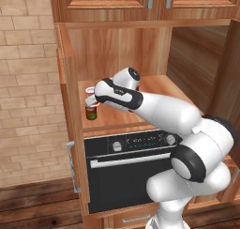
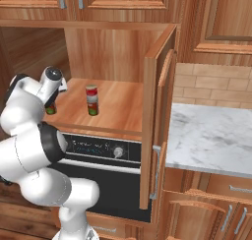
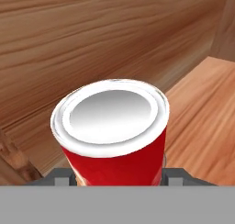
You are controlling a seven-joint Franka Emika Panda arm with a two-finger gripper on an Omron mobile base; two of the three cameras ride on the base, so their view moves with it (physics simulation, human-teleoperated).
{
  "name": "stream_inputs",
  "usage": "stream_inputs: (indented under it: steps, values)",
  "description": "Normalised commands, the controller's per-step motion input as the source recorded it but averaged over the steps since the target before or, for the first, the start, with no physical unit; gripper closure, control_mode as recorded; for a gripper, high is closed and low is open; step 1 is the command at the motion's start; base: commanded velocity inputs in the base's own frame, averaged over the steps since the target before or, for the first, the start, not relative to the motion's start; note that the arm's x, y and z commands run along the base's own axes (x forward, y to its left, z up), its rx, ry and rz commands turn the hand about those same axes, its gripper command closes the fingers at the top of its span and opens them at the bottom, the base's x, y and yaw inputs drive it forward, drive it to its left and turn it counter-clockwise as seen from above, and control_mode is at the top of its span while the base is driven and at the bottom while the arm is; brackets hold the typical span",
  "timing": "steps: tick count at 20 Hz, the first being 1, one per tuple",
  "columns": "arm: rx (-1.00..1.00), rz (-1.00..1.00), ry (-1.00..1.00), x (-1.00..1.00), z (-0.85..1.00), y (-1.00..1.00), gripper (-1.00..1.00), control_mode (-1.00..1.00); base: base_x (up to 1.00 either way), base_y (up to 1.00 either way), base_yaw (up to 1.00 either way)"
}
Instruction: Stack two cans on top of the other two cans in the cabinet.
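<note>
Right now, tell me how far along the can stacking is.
Done: one red can sits stacked on a dark can mid-shelf in the cabinet. In hand: the gripper is closed on the second red can, placed over the other dark can at the left. Left: let go and pull back.

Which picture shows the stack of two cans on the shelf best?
The right base view: the finished stack stands in the open, red-and-white can on dark can. The left base view hides that spot behind the arm; the hand view looks at a different red can.

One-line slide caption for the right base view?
One red-and-white can already stacked on a dark can on the cabinet shelf; the arm works at the shelf's left end.
</note>
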Motion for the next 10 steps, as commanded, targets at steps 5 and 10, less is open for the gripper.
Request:
stream_inputs:
  steps: [5,10]
  values:
    - [0.01,0.00,0.00,0.02,-0.09,0.00,1.00,-1.00,0.00,0.00,0.00]
    - [0.01,0.00,0.00,0.01,-0.09,0.01,1.00,-1.00,0.00,0.00,0.00]
